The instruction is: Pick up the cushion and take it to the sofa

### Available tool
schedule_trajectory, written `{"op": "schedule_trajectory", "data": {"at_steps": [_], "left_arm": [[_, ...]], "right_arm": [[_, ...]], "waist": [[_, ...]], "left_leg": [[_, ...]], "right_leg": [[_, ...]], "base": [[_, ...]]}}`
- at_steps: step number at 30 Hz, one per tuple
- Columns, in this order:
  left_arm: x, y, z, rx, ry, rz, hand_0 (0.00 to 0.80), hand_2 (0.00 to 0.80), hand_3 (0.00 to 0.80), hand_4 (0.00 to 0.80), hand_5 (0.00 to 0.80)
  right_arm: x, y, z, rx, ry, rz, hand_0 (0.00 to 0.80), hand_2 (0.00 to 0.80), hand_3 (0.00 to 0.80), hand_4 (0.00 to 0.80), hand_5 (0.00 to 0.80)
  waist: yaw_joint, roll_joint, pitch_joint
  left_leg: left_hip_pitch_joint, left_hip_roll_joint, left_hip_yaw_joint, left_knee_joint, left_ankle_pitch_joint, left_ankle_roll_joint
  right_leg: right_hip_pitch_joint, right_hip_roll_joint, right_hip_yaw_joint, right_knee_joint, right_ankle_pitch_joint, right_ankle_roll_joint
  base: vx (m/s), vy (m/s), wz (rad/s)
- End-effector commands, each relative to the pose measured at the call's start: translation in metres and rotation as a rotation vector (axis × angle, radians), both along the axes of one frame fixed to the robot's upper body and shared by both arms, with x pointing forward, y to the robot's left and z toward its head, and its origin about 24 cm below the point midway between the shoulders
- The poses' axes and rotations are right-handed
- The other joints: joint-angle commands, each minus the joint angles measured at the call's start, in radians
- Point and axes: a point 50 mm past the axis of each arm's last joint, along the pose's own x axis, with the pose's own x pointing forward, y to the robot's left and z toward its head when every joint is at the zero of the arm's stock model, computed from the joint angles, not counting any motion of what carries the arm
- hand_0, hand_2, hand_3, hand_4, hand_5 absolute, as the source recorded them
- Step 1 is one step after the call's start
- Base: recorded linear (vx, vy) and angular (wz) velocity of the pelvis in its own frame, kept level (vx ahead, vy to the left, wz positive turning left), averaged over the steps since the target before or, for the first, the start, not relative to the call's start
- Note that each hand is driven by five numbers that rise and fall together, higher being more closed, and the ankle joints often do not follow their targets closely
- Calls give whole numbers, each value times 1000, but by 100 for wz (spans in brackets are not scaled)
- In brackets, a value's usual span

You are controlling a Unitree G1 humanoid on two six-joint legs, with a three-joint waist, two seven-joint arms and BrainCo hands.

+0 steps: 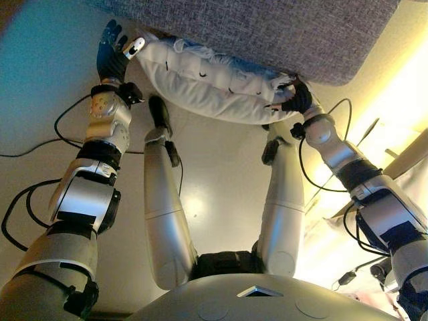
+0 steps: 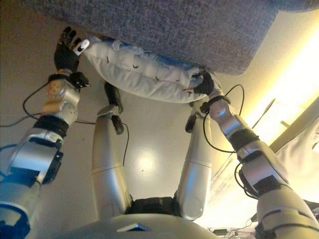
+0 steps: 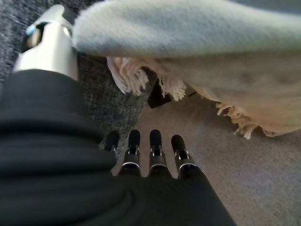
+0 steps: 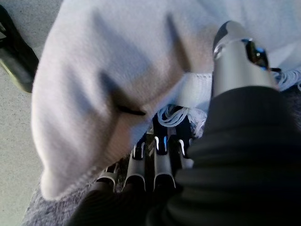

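A white cushion [image 1: 207, 83] with fringed edges hangs crosswise between my two hands, pressed up against the front edge of the grey fabric sofa [image 1: 267, 30]. My left hand [image 1: 110, 57] is at the cushion's left end. Its fingers [image 3: 155, 146] are straight and point toward the floor, and only the thumb [image 3: 49, 42] touches the cushion [image 3: 188, 28]. My right hand [image 1: 297, 100] holds the right end. There its fingers [image 4: 162, 160] reach under the cushion [image 4: 117, 61] into the fringe, and the thumb [image 4: 237, 61] presses from the other side.
The sofa [image 2: 174, 25] spans the far side of the view, and its grey base [image 3: 101, 99] shows beside my left hand. Pale floor lies below. A light wooden piece of furniture [image 1: 408, 160] stands at the right edge.
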Motion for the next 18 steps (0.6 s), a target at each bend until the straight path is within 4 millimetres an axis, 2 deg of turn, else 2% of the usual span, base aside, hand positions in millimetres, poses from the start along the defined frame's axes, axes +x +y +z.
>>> {"op": "schedule_trajectory", "data": {"at_steps": [1,5,7,10,18], "left_arm": [[2,-4,15,-25,-63,-10,0,0,0,0,0],[3,-5,21,-5,-77,-13,0,0,0,0,0],[4,-6,24,12,-74,-6,0,0,0,0,0],[7,-4,27,6,-65,12,0,0,0,0,0],[10,-16,23,-59,-35,-46,0,0,0,0,0]], "right_arm": [[12,-12,41,-97,-77,-59,0,0,0,0,0],[15,-32,33,-281,-36,-179,0,0,0,0,0],[15,-41,30,-315,-36,-234,0,0,0,0,0],[18,-51,36,-340,-68,-308,0,0,0,0,0],[23,-56,57,-338,-163,-416,0,0,0,0,0]], "waist": [[-3,66,-5],[0,70,-5],[1,71,-5],[1,74,-5],[1,87,-5]], "left_leg": [[-20,-13,9,-61,63,3],[-27,-14,7,-70,69,3],[-28,-15,6,-77,73,3],[-33,-17,3,-83,74,3],[-44,-27,3,-102,74,5]], "right_leg": [[-12,-3,8,31,2,1],[-18,1,6,31,0,-1],[-21,4,6,29,3,0],[-27,7,8,26,3,1],[-39,4,8,-11,15,10]], "base": [[0,1,11],[1,0,4],[2,-6,2],[4,-6,5],[0,0,0]]}}
